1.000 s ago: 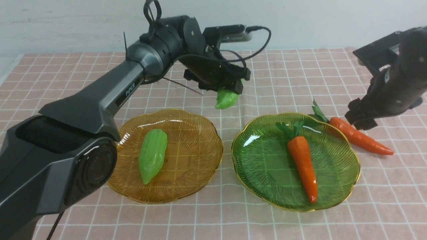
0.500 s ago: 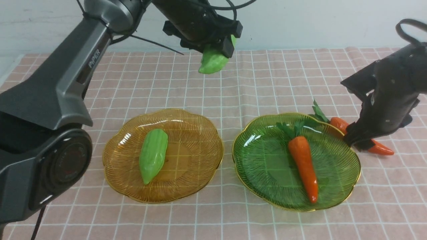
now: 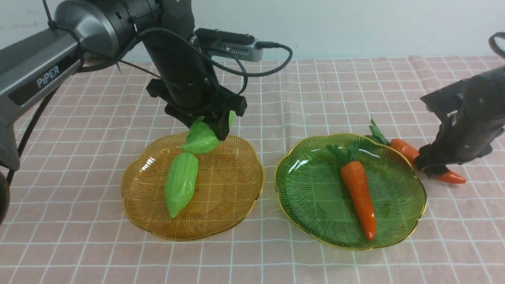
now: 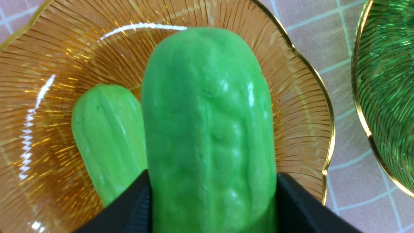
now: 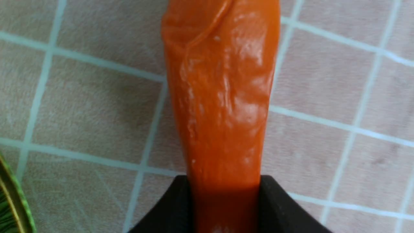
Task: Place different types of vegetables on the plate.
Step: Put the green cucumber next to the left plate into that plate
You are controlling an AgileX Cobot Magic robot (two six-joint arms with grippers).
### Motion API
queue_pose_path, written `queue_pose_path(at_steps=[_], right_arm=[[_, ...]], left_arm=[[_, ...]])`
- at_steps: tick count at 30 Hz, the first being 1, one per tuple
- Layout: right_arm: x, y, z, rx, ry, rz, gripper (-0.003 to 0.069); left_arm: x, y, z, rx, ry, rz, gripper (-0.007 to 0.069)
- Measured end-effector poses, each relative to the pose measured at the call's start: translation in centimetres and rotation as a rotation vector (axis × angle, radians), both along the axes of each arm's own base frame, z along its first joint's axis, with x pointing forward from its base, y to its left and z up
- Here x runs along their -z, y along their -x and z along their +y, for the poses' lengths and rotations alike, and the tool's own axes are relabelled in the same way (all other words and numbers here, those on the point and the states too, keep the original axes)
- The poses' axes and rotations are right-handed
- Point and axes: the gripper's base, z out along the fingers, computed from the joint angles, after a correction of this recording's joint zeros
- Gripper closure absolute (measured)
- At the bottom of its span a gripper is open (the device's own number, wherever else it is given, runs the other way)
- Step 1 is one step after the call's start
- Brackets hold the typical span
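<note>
My left gripper (image 3: 210,127) is shut on a light-green gourd (image 3: 200,139) and holds it just above the far rim of the amber plate (image 3: 236,197). A second gourd (image 3: 180,184) lies in that plate. The left wrist view shows the held gourd (image 4: 210,129) between the black fingers (image 4: 297,207), beside the lying gourd (image 4: 106,142). One carrot (image 3: 358,193) lies in the green plate (image 3: 307,189). My right gripper (image 3: 432,167) is low on the cloth, shut on the other carrot (image 3: 400,148) beside the green plate's right rim. That carrot (image 5: 223,97) shows between the right fingers (image 5: 284,210).
The two plates stand side by side on a pink checked cloth (image 3: 355,90), with a narrow gap between them. The left arm's cable (image 3: 272,67) loops above the cloth behind the plates. The green plate's rim shows in the left wrist view (image 4: 359,106) and the right wrist view (image 5: 9,200).
My left arm rose high with the gourd, then came down toward me to the amber plate's far rim. My right gripper came down onto the carrot on the cloth.
</note>
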Motion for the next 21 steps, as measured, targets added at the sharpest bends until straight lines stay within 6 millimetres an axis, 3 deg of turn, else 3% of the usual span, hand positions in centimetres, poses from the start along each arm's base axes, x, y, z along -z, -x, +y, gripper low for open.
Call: queue_pose_path(at_steps=[5, 10, 13, 15, 18, 21], right_arm=[[-3.0, -0.3, -0.5, 0.091, 0.03, -0.016, 0.0426], [-8.8, 0.6, -0.8, 0.179, 0.02, -0.066, 0.0426], [-12.8, 2.7, 0.0, 0.196, -0.087, -0.08, 0.0426], [-14.6, 3.9, 0.9, 0.183, -0.205, -0.073, 0.0426], [-15.9, 5.0, 2.4, 0.13, -0.362, -0.034, 0.0426], [-16.0, 5.5, 4.7, 0.054, -0.491, 0.021, 0.0426]], left_arm=[[0.0, 0.0, 0.0, 0.0, 0.0, 0.0, 0.0185], [0.0, 0.0, 0.0, -0.006, 0.002, 0.001, 0.0109], [0.0, 0.0, 0.0, -0.009, 0.003, 0.001, 0.0081], [0.0, 0.0, 0.0, -0.012, 0.003, 0.002, 0.0079], [0.0, 0.0, 0.0, -0.013, 0.004, 0.002, 0.0098], [-0.6, 0.2, 0.1, -0.013, 0.009, -0.01, 0.0193]])
